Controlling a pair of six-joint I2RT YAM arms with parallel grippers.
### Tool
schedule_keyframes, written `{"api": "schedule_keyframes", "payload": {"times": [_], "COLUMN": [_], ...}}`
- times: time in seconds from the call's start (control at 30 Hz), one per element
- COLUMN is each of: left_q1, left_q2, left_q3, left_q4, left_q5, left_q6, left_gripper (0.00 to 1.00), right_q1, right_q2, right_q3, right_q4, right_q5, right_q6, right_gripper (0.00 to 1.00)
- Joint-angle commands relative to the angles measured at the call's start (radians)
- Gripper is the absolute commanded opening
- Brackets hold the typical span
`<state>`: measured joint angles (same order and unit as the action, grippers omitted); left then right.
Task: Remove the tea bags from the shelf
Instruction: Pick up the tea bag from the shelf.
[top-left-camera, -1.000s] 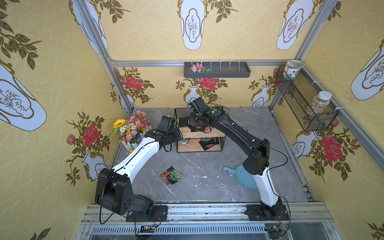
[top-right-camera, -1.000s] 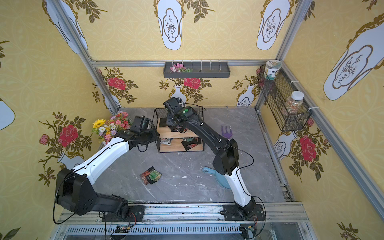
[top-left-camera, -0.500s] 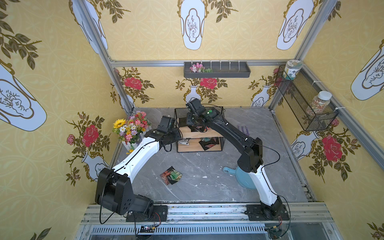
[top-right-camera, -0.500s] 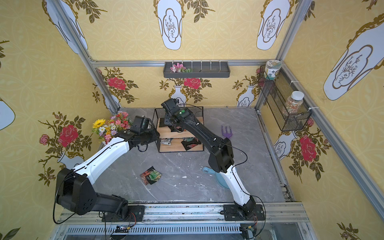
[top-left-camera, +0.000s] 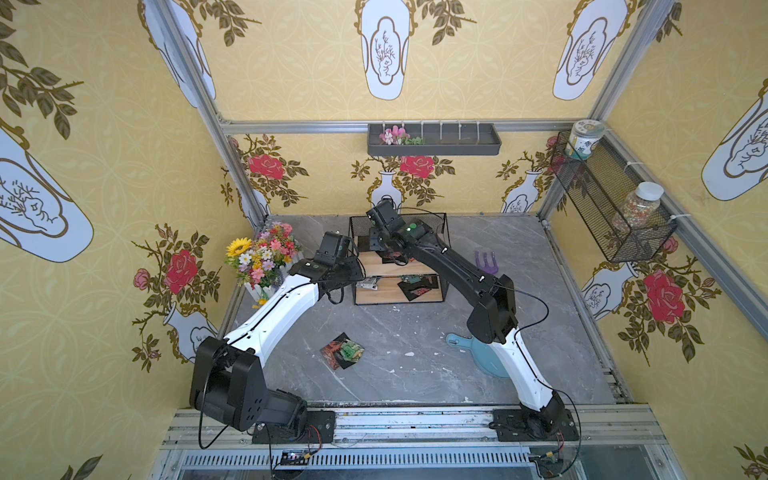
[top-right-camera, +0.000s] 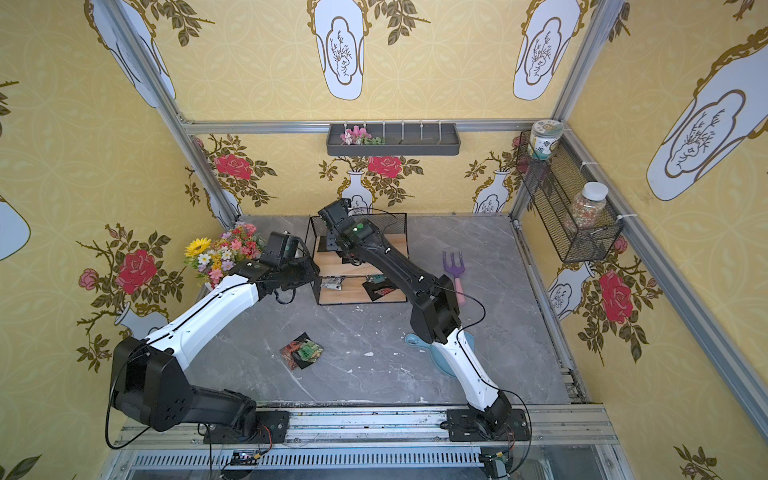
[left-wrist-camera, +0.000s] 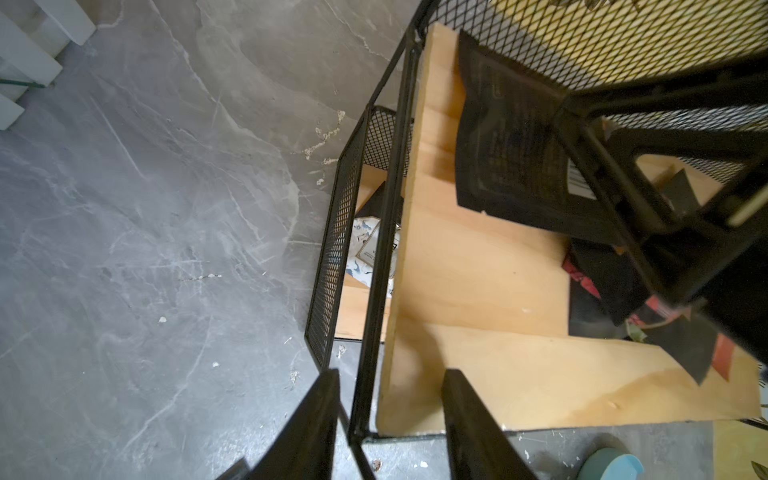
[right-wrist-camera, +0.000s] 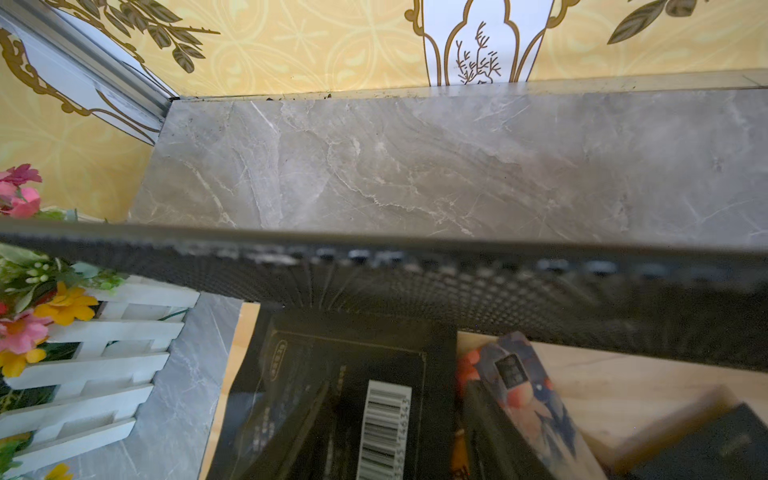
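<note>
Tea bag (right-wrist-camera: 332, 365) with barcode label (right-wrist-camera: 384, 428) under right gripper (top-left-camera: 388, 253), grip unclear; left gripper (left-wrist-camera: 390, 372) jaws apart

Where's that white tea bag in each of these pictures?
Both top views: white tea bag, left end of the lower board of the shelf.
Left wrist: behind the side mesh, under the upper board.
Right wrist: not in it.
Shared landmark: the shelf.

Bright, even light; top views bow at edges; wrist views blur the near shelf (right-wrist-camera: 374, 266).
</note>
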<state>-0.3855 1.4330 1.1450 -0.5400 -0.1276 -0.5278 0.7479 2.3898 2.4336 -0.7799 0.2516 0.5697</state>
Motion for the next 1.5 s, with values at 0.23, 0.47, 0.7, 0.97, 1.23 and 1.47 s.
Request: {"api": "schedule_keyframes", "payload": {"times": [0.23,0.47,0.7,0.97,1.23,1.47], "left_q1": [-0.001,0.000,-0.001,0.000,-0.001,-0.001], "left_q2": [0.006,0.007,0.007,0.004,0.005,0.005], "left_q3": [0.002,0.005,0.008,0.010,0.010,0.013], "left_q4": [-0.045,-0.049,-0.050,-0.055,-0.054,-0.054], "left_q5": [0.002,-0.001,-0.001,-0.003,0.000,0.002], "left_q6": [0.009,0.012,0.013,0.018,0.017,0.017], "left_gripper": [0.46,0.46,0.46,0.45,0.45,0.45], "right_q1": [0.024,0.037,0.036,0.017,-0.008,-0.026], "right_q2": [0.023,0.027,0.011,-0.040,-0.133,-0.130], "right_q3": [-0.066,-0.092,-0.119,-0.119,-0.129,-0.073], "right_q4": [-0.140,-0.195,-0.197,-0.164,-0.041,-0.021], "right_q5": [0.101,0.166,0.180,0.151,0.041,-0.058], "right_q6": [-0.006,-0.009,0.002,0.020,0.024,0.066], "right_gripper": [0.43,0.34,0.14,0.00,0.00,0.00]}}
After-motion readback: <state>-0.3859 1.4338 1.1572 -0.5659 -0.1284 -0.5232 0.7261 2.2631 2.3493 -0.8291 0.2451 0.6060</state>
